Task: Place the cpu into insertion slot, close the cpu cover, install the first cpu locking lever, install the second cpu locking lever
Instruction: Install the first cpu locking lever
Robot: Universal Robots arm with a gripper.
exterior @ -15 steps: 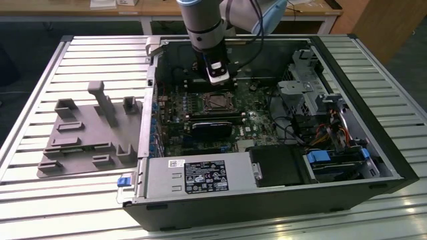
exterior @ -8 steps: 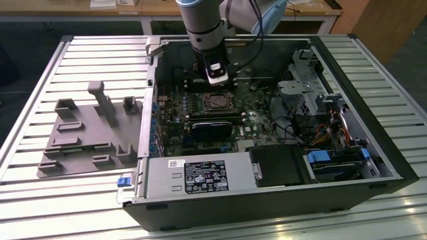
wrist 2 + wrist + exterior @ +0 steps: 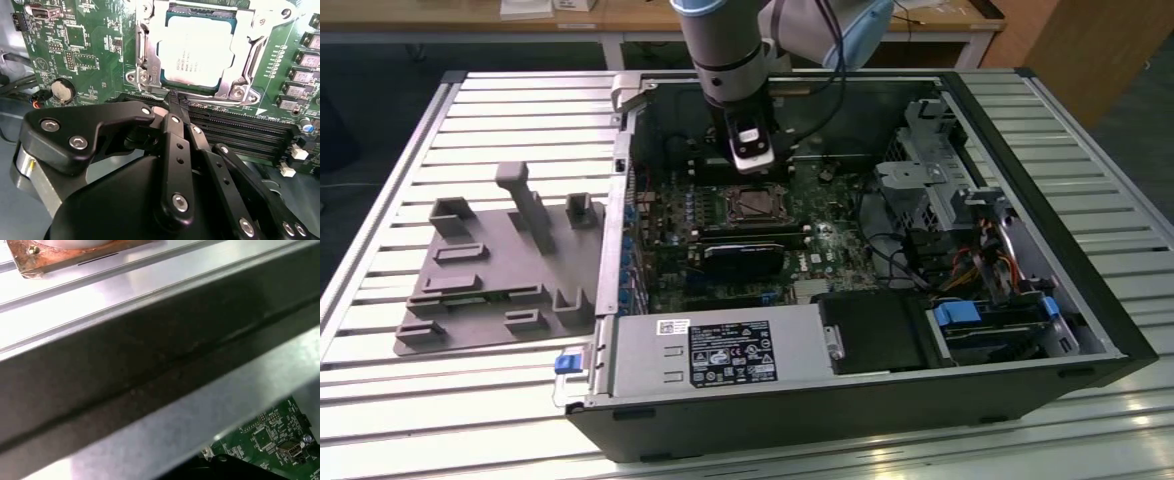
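Observation:
The cpu [image 3: 197, 47], a pale silver square chip, lies in the insertion slot [image 3: 754, 203] on the green motherboard [image 3: 85, 45]. The cpu cover [image 3: 243, 47], a silvery frame, lies flat over the chip's edges. A thin metal lever [image 3: 138, 47] runs along one side of the cover, and another lever [image 3: 253, 54] along the opposite side. My gripper [image 3: 175, 102] hangs just beside the socket's edge, its black fingers [image 3: 172, 135] pressed together with nothing seen between them. In the exterior view the gripper [image 3: 754, 160] stands directly behind the socket, inside the open computer case.
The case wall [image 3: 150, 365] stands close by the wrist. Black memory slots [image 3: 240, 130] run beside the socket. A power supply [image 3: 720, 350], drive bays [image 3: 987, 320] and cables [image 3: 907, 250] crowd the case. A grey fixture plate [image 3: 494, 270] lies on the slatted table at the exterior view's left.

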